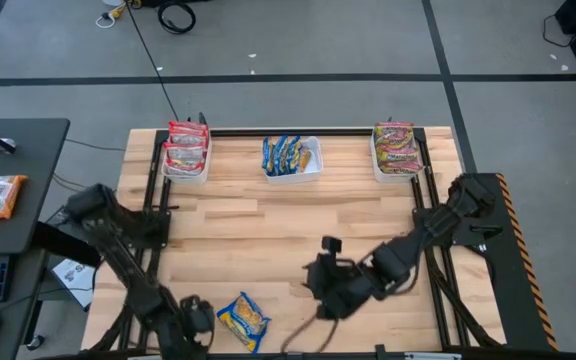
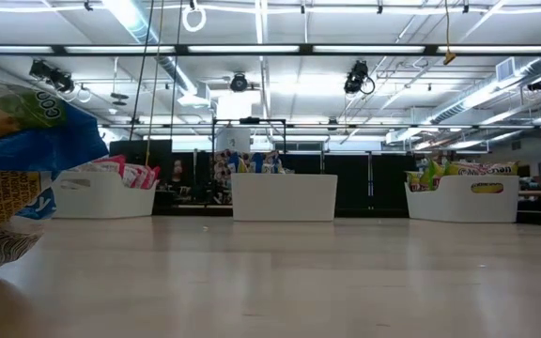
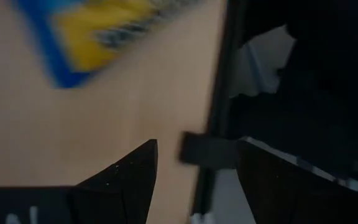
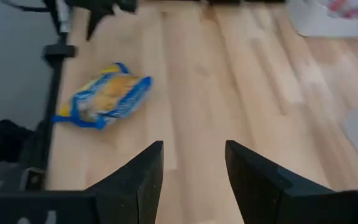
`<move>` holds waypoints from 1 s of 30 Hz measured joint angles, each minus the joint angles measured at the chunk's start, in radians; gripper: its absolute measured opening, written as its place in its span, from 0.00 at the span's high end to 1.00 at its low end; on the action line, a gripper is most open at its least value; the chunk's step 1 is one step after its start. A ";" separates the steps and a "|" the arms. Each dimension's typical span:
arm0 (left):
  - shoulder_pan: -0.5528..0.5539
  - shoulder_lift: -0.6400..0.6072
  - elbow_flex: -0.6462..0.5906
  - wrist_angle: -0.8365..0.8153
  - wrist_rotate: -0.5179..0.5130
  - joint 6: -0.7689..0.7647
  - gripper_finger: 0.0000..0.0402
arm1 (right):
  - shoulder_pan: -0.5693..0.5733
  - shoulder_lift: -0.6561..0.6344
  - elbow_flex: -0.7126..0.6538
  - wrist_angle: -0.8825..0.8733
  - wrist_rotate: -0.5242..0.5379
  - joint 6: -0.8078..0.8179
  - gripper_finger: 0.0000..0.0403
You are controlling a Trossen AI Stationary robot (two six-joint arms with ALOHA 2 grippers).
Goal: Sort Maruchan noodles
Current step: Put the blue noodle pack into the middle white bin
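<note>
Near the table's front edge lies one blue-yellow Maruchan packet (image 1: 244, 320), loose on the wood and seemingly the last unsorted. Along the far edge stand three white bins: red packets (image 1: 186, 147) left, blue-yellow packets (image 1: 288, 154) middle, silvery-green-red packets (image 1: 396, 146) right. Just beside the loose packet hovers the left gripper (image 1: 196, 318), fingers apart and empty; farther right, the right gripper (image 1: 326, 285), likewise parted, empty.

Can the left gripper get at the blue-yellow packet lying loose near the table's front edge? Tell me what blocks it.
Probably yes. The left gripper sits open right beside the blue-yellow packet, with only bare table between them and the right gripper off to the side.
</note>
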 joint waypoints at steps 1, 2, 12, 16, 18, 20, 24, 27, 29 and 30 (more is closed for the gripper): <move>-0.006 0.030 0.000 0.049 0.004 0.001 0.45 | 0.016 0.006 0.000 0.017 0.006 -0.013 0.56; -0.010 0.060 0.000 0.100 0.005 0.009 0.45 | 0.031 0.016 -0.001 0.033 0.008 -0.021 0.56; 0.022 0.210 0.006 0.246 -0.149 0.114 0.45 | 0.042 0.155 0.000 0.230 -0.081 -0.046 0.56; 0.088 0.216 0.003 0.252 -0.287 0.226 0.45 | 0.042 0.171 0.000 0.243 -0.088 -0.060 0.56; 0.139 0.222 -0.003 0.263 -0.336 0.311 0.45 | 0.043 0.172 -0.001 0.254 -0.088 -0.095 0.56; 0.199 0.221 -0.002 0.300 -0.359 0.398 0.45 | 0.045 0.172 0.000 0.287 -0.079 -0.140 0.56; 0.341 0.220 -0.002 0.362 -0.378 0.611 0.45 | 0.051 0.172 0.000 0.329 -0.028 -0.248 0.56; 0.461 0.220 0.000 0.495 -0.383 0.781 0.45 | 0.045 0.172 -0.003 0.324 0.005 -0.238 0.56; 0.528 0.220 0.000 0.578 -0.356 0.881 0.45 | 0.033 0.172 -0.005 0.302 0.027 -0.184 0.56; 0.554 0.218 0.000 0.611 -0.327 0.918 0.45 | 0.023 0.172 -0.006 0.286 0.029 -0.152 0.56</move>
